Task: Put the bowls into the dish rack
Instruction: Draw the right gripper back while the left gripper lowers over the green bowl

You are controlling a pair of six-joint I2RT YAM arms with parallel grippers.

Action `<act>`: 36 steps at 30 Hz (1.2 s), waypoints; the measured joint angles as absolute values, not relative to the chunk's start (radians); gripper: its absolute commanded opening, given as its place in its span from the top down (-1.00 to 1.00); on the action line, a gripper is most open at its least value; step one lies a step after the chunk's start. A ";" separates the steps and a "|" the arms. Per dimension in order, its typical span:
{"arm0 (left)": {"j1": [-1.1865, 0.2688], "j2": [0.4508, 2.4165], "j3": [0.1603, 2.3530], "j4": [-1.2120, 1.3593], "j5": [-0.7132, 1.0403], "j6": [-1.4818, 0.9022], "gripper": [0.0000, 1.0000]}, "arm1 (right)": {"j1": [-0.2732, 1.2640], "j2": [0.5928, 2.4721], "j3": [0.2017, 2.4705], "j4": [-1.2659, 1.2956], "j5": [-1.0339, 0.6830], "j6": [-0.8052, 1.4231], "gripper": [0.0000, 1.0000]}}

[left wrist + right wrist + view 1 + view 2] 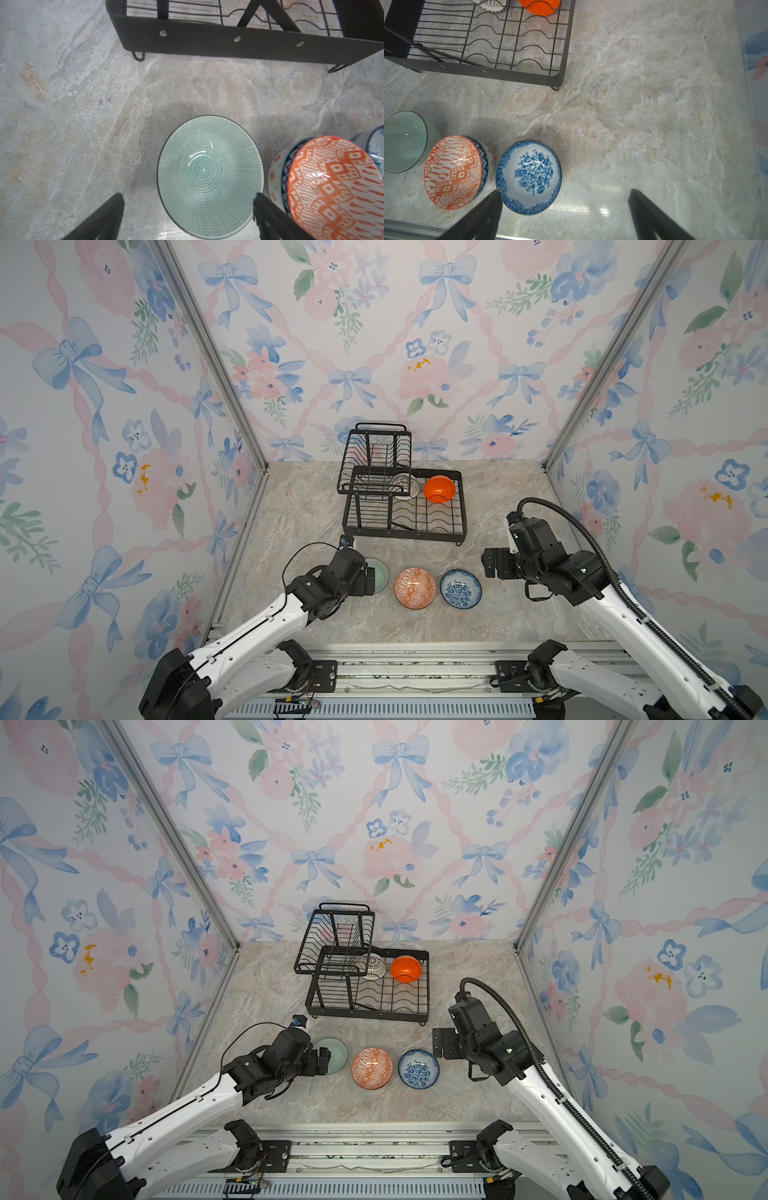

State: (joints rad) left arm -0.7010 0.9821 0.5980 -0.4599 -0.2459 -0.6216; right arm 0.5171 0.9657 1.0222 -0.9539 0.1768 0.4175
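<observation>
My L gripper (188, 197) is spread wide, nothing pinched. It hangs over the mint bowl (209, 176), which sits upright on the table (62, 104) at the left end of a front row of three. In the left wrist view one finger (104, 218) is off the bowl's side over bare table. The other is at the rim on the side twd the next bowl; can't tell if it touches. In both top views the gripper body covers the bowl's left part.

Next right is the orange-white bowl (414, 588), upright, just beside the mint one w/ a small gap. Then the blue floral bowl (460, 588), upright, again a small gap.

My R gripper (564, 192) is spread wide too, empty. It's just right of the blue floral bowl, one fingertip by that bowl's rim in the right wrist view.

Behind the row, apart from it, stands the dish rack (405, 531), w/ its raised upper basket (376, 448) on its left side. At the back of the lower tray, the white lattice bowl (403, 486) and plain orange bowl (439, 488) stand tilted on edge, side by side. The lattice one is partly under the basket.
</observation>
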 measured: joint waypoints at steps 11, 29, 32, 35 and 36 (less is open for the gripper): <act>-0.713 1.007 0.569 -0.474 -0.245 -0.683 -0.87 | 0.420 1.107 1.008 -0.899 0.042 0.372 -0.94; -0.713 1.122 0.572 -0.474 -0.246 -0.726 -0.21 | 0.379 1.287 1.080 -0.828 -0.054 0.274 -0.93; -0.713 1.145 0.583 -0.474 -0.247 -0.727 -0.07 | 0.379 1.295 1.081 -0.821 -0.060 0.268 -0.93; -0.713 1.158 0.594 -0.473 -0.250 -0.728 0.04 | 0.379 1.303 1.082 -0.818 -0.066 0.264 -0.93; -0.712 1.161 0.597 -0.473 -0.250 -0.727 0.08 | 0.379 1.306 1.084 -0.817 -0.069 0.261 -0.93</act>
